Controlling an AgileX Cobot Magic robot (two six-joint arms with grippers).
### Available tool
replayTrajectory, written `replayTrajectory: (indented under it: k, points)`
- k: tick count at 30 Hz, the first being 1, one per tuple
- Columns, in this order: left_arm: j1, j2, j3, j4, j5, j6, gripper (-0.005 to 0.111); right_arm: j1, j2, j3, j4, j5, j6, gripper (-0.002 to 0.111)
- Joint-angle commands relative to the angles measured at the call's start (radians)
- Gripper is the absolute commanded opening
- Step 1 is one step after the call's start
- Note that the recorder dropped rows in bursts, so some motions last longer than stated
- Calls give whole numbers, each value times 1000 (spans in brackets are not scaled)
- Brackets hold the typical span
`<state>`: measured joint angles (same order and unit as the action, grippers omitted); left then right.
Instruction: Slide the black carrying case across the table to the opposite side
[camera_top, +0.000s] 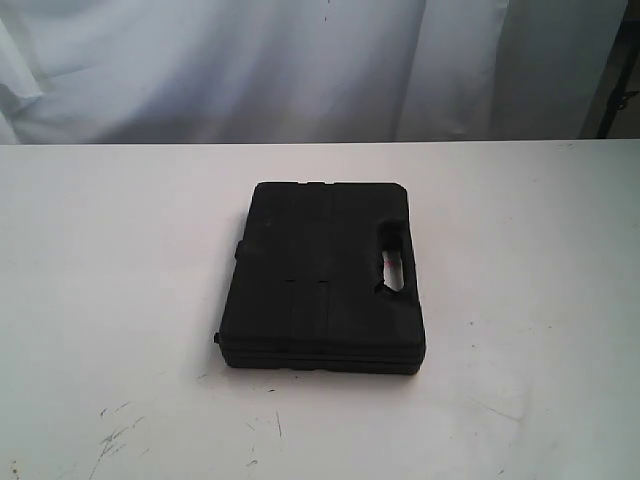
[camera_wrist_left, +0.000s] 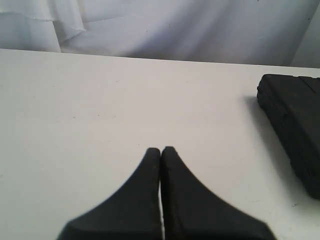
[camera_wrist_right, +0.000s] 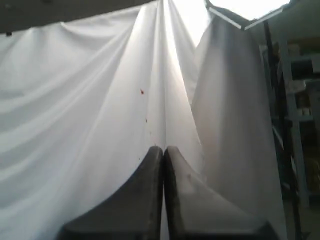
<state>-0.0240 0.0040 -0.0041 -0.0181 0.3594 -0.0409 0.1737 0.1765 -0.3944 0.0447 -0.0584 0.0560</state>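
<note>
The black carrying case (camera_top: 325, 275) lies flat near the middle of the white table (camera_top: 110, 260), its handle cut-out toward the right. In the left wrist view one end of the case (camera_wrist_left: 295, 125) shows at the picture's edge, well apart from my left gripper (camera_wrist_left: 161, 149), which is shut with nothing between its fingers and hangs over bare tabletop (camera_wrist_left: 100, 110). My right gripper (camera_wrist_right: 163, 148) is shut and empty too, raised and pointing at the white curtain; the case does not show in its view. Neither arm appears in the exterior view.
A white curtain (camera_top: 300, 60) hangs behind the table's far edge. Dark scuffs and scratches (camera_top: 115, 435) mark the tabletop near the front. A metal rack (camera_wrist_right: 295, 125) stands beside the curtain in the right wrist view.
</note>
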Motion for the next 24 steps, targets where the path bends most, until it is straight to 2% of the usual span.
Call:
replayTrajectory:
  k: [1,8,19,24]
  points:
    - [2,-4,4,-1,-15,-1,0,-5,158,-109,0,159,3,0]
    - [2,-4,4,-1,-15,-1,0,-3,426,-234,10,433,-1,0]
    - [2,-4,4,-1,-15,-1,0,67,698,-256,151,886,-27,0]
    - [2,-4,4,-1,-15,-1,0,67,718,-256,178,907,-27,0]
